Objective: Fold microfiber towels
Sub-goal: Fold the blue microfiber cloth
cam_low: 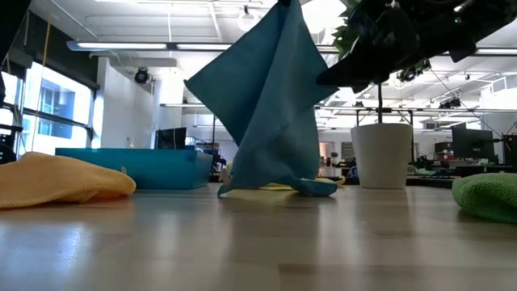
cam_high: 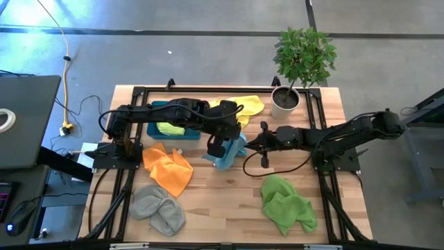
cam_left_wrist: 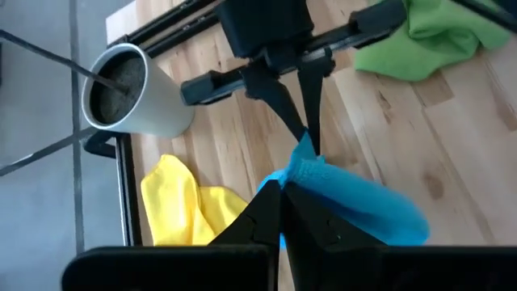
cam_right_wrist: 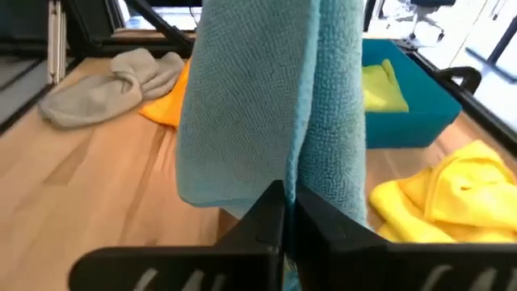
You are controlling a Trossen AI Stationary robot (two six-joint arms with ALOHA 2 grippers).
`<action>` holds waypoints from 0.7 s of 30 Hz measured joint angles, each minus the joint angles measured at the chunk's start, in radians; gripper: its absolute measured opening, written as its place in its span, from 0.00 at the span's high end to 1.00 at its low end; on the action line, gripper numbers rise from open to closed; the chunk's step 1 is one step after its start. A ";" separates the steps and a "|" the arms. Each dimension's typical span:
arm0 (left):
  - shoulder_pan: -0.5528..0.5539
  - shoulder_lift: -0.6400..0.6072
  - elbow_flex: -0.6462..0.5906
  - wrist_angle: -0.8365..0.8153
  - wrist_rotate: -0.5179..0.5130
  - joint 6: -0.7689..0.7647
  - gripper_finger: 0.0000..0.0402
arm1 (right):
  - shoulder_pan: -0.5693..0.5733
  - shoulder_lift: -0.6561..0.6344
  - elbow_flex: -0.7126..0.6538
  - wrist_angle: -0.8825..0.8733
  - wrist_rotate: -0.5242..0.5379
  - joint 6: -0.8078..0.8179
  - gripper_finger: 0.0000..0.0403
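Note:
A light blue towel (cam_low: 271, 97) hangs over the table's middle, and its lower end (cam_low: 279, 187) lies on the wood. My left gripper (cam_left_wrist: 280, 212) reaches in from the left and is shut on the towel's top. My right gripper (cam_right_wrist: 284, 212) comes from the right and is shut on the same towel close by; it also shows in the left wrist view as the right gripper (cam_left_wrist: 305, 133). On the table lie a yellow towel (cam_high: 248, 105), an orange towel (cam_high: 168, 167), a grey towel (cam_high: 158, 207) and a green towel (cam_high: 288, 205). My left gripper pinches the light blue towel near its top (cam_left_wrist: 284, 179) between its two fingers, slanting down from the table's left. The cloth is bunched there, and hangs below with its lower end on the table. My right gripper pinches the side of the towel (cam_left_wrist: 304, 153), about halfway down, between its two fingertips, coming nearly level from the table's right. In its own wrist view a hanging fold (cam_right_wrist: 292, 170) runs down between the fingers; the number of layers does not show.
A teal tray (cam_high: 186, 135) at the back left holds a light green cloth (cam_high: 170, 128). A white pot with a plant (cam_high: 286, 101) stands at the back right. Bare wood lies in the near middle, between the orange towel and the green one.

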 joint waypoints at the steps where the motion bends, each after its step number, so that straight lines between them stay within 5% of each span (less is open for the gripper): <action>1: 0.000 0.000 0.000 0.000 0.005 -0.018 1.00 | 0.000 0.000 0.000 0.000 0.000 0.031 0.99; 12: 0.015 0.004 -0.100 0.014 0.108 -0.126 1.00 | 0.085 -0.001 0.000 -0.062 0.004 0.322 1.00; 21: 0.013 0.005 -0.372 0.311 0.156 -0.128 0.97 | 0.211 -0.002 0.000 -0.105 0.049 0.608 1.00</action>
